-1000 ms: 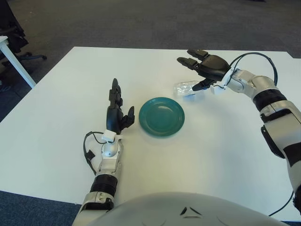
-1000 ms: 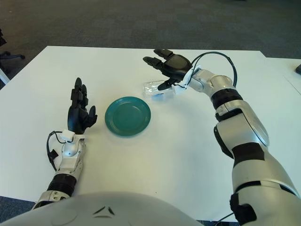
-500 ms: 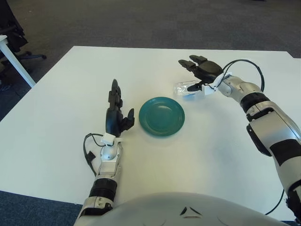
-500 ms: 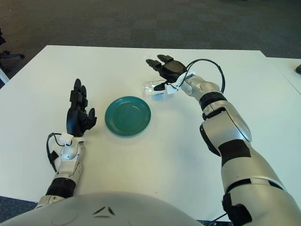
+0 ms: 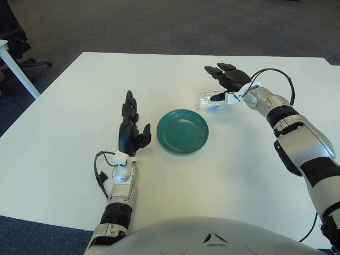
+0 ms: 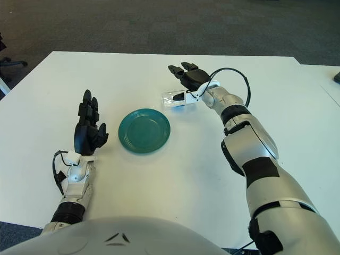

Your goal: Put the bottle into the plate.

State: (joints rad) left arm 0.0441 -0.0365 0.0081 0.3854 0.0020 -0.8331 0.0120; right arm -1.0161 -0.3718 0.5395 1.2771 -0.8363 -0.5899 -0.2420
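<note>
Centrally on the white rectangular worktop [image 5: 64, 122] sits a round teal-green plate [image 5: 183, 131], with nothing on it. Beyond the plate and slightly to its right lies a small clear plastic bottle [image 5: 208, 100], on its side, flat on the worktop and near the plate's far rim but apart from it.

At the bottle is the robot's right hand [image 5: 227, 81], black with a silver and black arm reaching in from the right side. Its fingers [image 5: 214, 70] are spread wide and point to the left, arched over the right end of the bottle. One dark fingertip shows against the bottle's right end, but the hand has not closed around it, and whether it truly touches cannot be told. A thin black cable [image 5: 276, 74] loops above the wrist.

On the left of the plate stands the robot's left hand [image 5: 129, 133], also black, raised upright with its fingers extended and held loosely together, holding nothing. It shows just beside the plate's left edge without touching it. A short black cable curls beside its silver wrist.

Around the worktop lies dark grey carpet [image 5: 159, 24], and part of a second white table [image 5: 16, 69] shows at the far left.
</note>
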